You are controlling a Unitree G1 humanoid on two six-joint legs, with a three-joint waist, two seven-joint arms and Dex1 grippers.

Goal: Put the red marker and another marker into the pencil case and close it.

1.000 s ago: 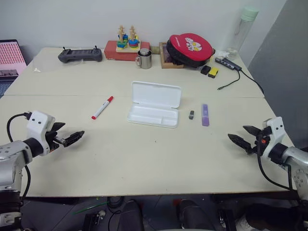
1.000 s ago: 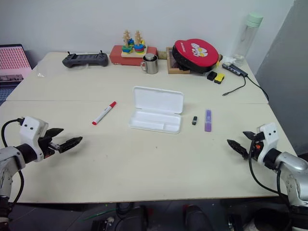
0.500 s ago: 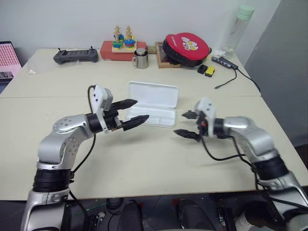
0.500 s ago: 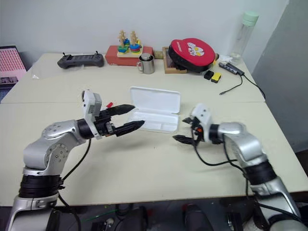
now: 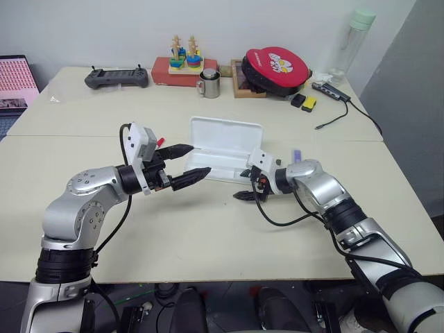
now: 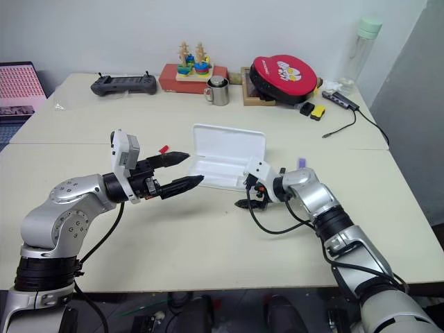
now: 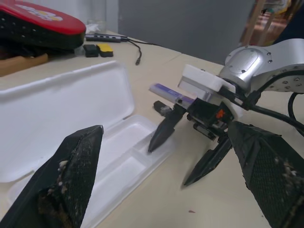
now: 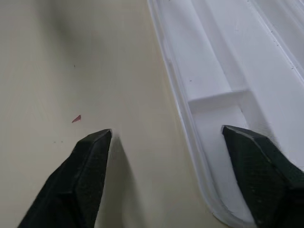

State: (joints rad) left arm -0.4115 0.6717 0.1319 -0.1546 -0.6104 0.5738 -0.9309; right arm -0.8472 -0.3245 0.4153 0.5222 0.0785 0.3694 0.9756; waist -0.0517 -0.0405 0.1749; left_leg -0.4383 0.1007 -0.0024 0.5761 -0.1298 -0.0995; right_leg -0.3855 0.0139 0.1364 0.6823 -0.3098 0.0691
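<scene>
Trouble brewing: my right gripper (image 5: 244, 184), jaws apart and empty, straddles the open pencil case (image 5: 223, 142) rim; closing could drag it. Left gripper (image 5: 187, 164) wide, empty. Purple marker (image 5: 295, 155) behind my wrist, red marker (image 6: 164, 148) behind my left.

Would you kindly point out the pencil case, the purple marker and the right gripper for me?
pencil case (image 5: 225, 135): left eye view, on the inside of the raised lid.
purple marker (image 7: 164, 90): left wrist view, on its visible barrel.
right gripper (image 7: 186, 153): left wrist view, between its two fingertips.
</scene>
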